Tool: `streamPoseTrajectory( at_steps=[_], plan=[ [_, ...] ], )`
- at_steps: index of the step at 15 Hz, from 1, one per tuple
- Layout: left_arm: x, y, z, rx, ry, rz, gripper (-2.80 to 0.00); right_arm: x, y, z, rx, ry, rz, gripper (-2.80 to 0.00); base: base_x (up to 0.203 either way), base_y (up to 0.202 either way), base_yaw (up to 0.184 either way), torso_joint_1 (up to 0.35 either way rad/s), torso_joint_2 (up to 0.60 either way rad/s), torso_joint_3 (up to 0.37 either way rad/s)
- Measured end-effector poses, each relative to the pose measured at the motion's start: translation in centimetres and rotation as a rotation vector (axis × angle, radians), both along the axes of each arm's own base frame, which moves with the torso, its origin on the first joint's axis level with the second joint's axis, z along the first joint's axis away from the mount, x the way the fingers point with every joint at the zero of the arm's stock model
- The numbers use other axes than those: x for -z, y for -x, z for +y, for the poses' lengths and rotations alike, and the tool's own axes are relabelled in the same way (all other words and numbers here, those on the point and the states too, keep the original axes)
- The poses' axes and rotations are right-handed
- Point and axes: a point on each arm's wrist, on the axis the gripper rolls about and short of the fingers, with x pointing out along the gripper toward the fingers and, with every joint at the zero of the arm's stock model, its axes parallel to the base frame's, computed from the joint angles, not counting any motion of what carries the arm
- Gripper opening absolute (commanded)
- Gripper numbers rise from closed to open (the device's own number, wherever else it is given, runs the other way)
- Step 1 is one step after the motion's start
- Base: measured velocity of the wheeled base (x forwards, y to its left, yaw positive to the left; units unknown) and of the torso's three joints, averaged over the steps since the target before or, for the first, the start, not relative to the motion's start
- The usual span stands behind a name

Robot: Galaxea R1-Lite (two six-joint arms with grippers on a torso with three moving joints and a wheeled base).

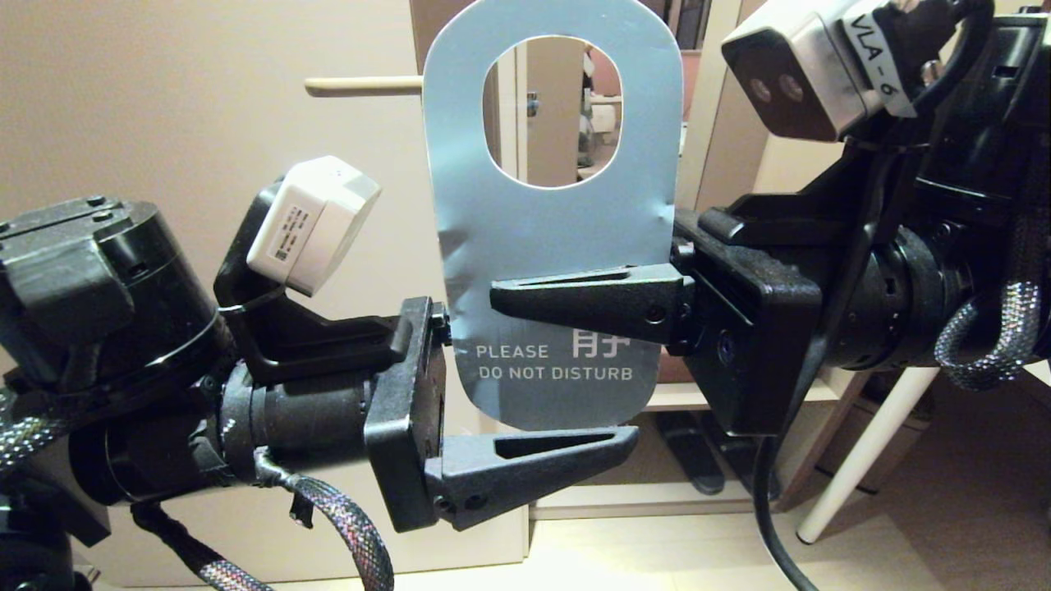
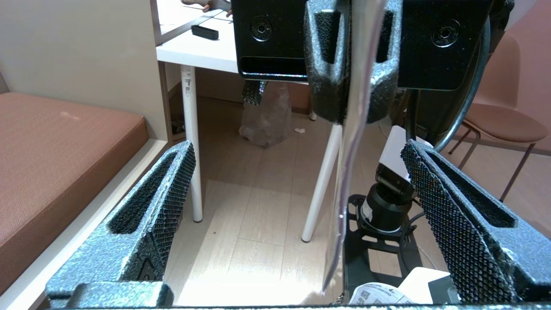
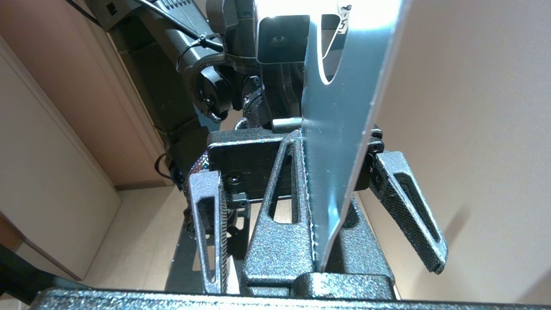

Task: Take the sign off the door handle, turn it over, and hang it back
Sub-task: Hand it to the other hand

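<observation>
The left gripper, at nine o'clock of the sign, stands spread wide, grasping nothing, one finger just under the card's lower edge. The sign is held in the right gripper's jaws, its blue-grey "DO NOT DISTURB" face to the head camera. At three o'clock the right gripper is clenched on the card's middle. Judging by this, a clean handover needs the left fingers closing squarely on both faces before the right lets go.
</observation>
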Motion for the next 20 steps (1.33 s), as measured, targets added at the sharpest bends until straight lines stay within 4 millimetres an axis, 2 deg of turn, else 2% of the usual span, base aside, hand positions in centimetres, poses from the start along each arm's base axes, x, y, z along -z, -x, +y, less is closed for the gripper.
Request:
streamPoseTrajectory(
  at_steps=[20],
  plan=[
    [-0.27, 0.84, -0.24, 0.03, 0.008, -0.008, 0.0, 0.43, 0.36, 0.43, -0.019, 0.01, 0.002, -2.8, 0.0, 0.0, 0.0, 0.0, 0.0, 0.0]
  ],
)
